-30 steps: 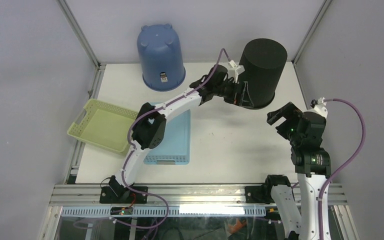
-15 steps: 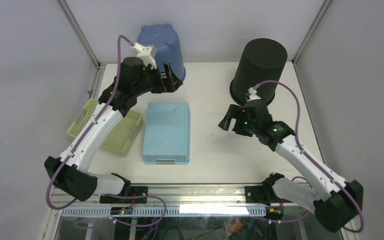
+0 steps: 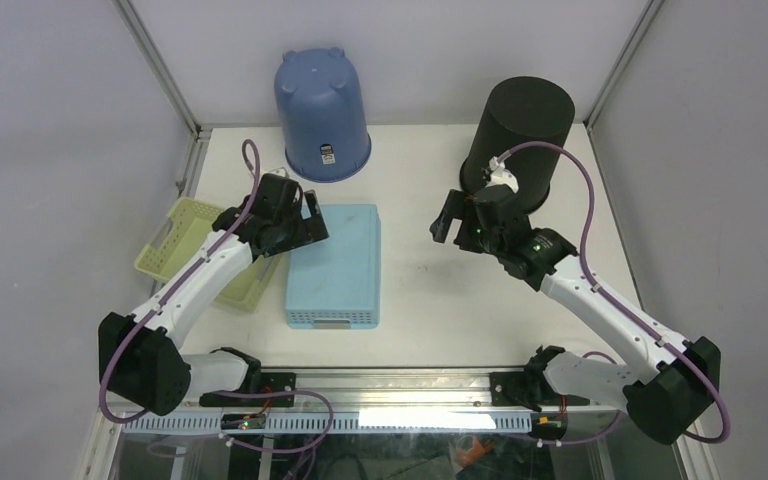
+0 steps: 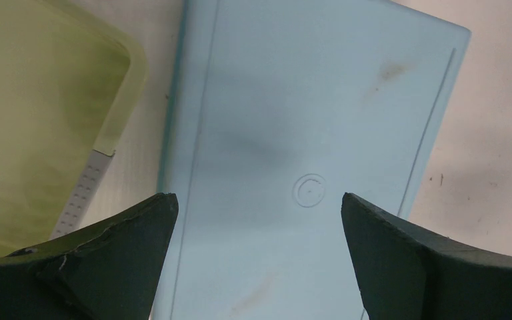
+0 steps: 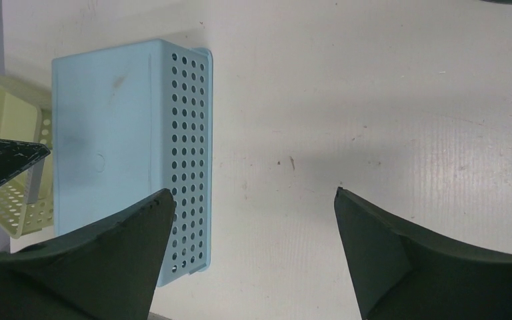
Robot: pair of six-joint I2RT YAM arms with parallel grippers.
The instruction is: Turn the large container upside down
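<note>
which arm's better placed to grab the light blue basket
Left. The left claw hangs open right over the light blue basket; the right claw is open over bare table beside it.

Centre of the top view: a light blue rectangular plastic basket (image 3: 333, 262); its flat base carried faint brown smudges and one embossed ring, and its side wall was pierced by regular rows of round holes. Left: a pale yellow-green perforated plastic tray (image 3: 175, 238). Upper left: a dark blue plastic bucket (image 3: 320, 105) bearing a small black-and-white label (image 3: 326, 154). Upper right: a matt black cylindrical container (image 3: 520, 125). The off-white tabletop (image 3: 430, 290) showed scattered dark specks. The robot arms (image 3: 195, 285) were white with black joints.
</note>
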